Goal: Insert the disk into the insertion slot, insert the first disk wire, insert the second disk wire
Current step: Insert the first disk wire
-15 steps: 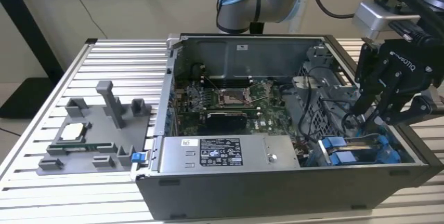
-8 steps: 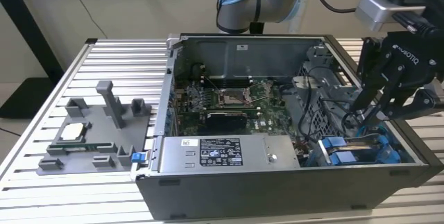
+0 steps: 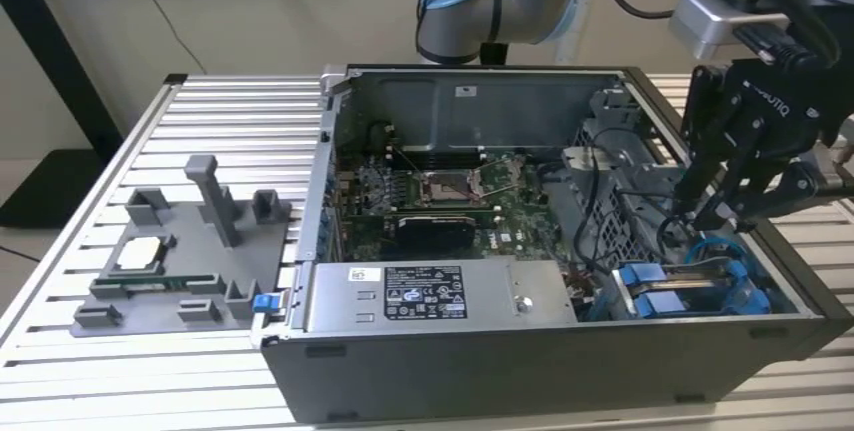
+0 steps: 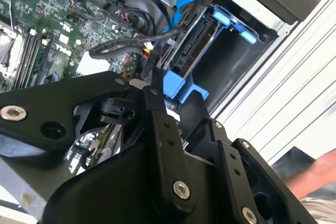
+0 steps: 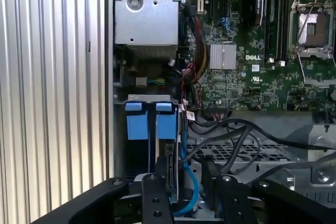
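Observation:
The disk's bright blue carrier (image 5: 167, 125) sits inside the insertion slot (image 3: 694, 286), the grey drive cage at the case's front corner on the exterior view's right. My gripper (image 3: 714, 213) hangs just above that cage. In both wrist views its black fingers (image 5: 156, 182) stand apart, open, straddling the disk's connector edge (image 5: 169, 174) and a blue wire (image 5: 188, 184). Black wires (image 5: 247, 132) loop across the cage beside them. In the second wrist view my gripper (image 4: 173, 95) has the blue carrier (image 4: 178, 85) showing in the gap, with a black wire plug (image 4: 156, 56) just beyond one finger.
The open case holds the motherboard (image 3: 441, 191) with its square socket and a grey labelled power-supply box (image 3: 427, 293). A grey fixture (image 3: 187, 251) with small parts stands on the slatted table at the exterior view's left. A person's hand (image 4: 320, 174) is near the case.

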{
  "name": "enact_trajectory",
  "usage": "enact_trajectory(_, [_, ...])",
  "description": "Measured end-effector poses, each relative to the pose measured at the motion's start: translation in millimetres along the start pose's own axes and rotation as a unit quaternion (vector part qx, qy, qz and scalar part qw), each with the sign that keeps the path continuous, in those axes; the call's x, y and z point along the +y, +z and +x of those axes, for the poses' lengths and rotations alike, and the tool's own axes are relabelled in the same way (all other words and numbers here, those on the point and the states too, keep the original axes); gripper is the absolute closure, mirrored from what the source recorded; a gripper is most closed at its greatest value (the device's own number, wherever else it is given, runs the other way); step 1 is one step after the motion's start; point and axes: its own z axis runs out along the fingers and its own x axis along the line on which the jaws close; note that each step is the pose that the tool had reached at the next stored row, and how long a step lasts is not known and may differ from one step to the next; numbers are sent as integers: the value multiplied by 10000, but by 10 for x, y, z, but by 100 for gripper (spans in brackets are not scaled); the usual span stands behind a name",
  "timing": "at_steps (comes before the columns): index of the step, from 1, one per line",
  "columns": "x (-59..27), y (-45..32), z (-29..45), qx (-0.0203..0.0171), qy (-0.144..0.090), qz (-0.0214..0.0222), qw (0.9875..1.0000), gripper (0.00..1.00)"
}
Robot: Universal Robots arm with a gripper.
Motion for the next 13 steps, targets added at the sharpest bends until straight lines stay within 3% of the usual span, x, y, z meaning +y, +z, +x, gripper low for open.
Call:
enact_trajectory(4, [2,30,-99,-3,-2,52,10000,0])
enact_trajectory(9, [3,71,-123,-4,-3,122,9999,0])
enact_trajectory(13, [8,86,-128,-5,-3,134,9999,0])
